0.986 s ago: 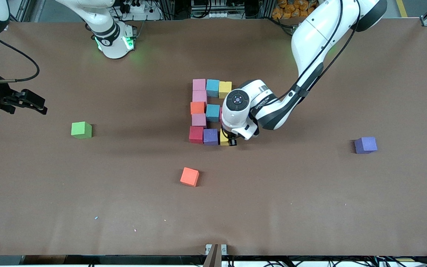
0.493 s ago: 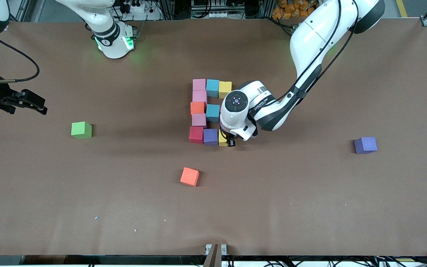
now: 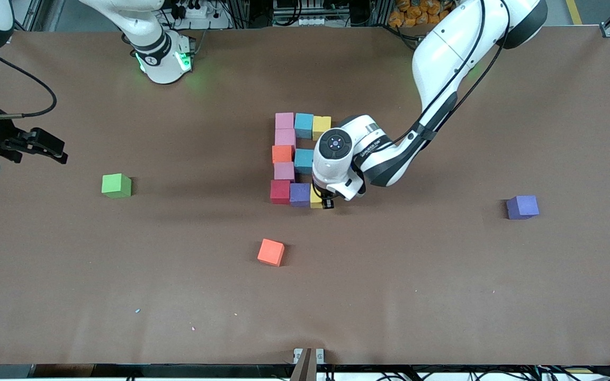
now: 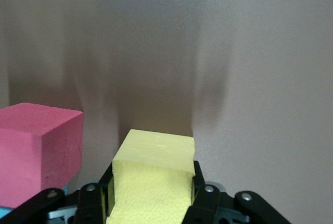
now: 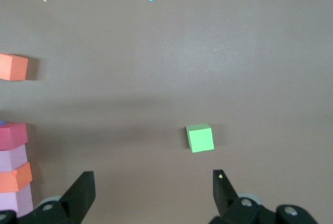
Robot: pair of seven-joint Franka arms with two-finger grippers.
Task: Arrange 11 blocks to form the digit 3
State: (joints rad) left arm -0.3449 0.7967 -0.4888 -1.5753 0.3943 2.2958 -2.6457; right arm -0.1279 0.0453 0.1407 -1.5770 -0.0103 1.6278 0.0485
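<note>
The right tool (image 3: 45,145) waits with fingers spread over the table's (image 3: 178,296) right-arm end, the green cube (image 3: 116,186) below it. At mid-table the blocks (image 3: 285,159) form the digit. The left tool (image 3: 326,202) pinches a yellow block (image 4: 152,182) beside the purple block (image 3: 300,194), seemingly resting on the table. A crimson block (image 4: 37,156) sits near.

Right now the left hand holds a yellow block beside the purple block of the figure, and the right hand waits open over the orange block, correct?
Not quite: in the right wrist view the right hand waits open over the table near the green cube, not the loose orange block. The left hand does hold the yellow block beside the purple block.
</note>
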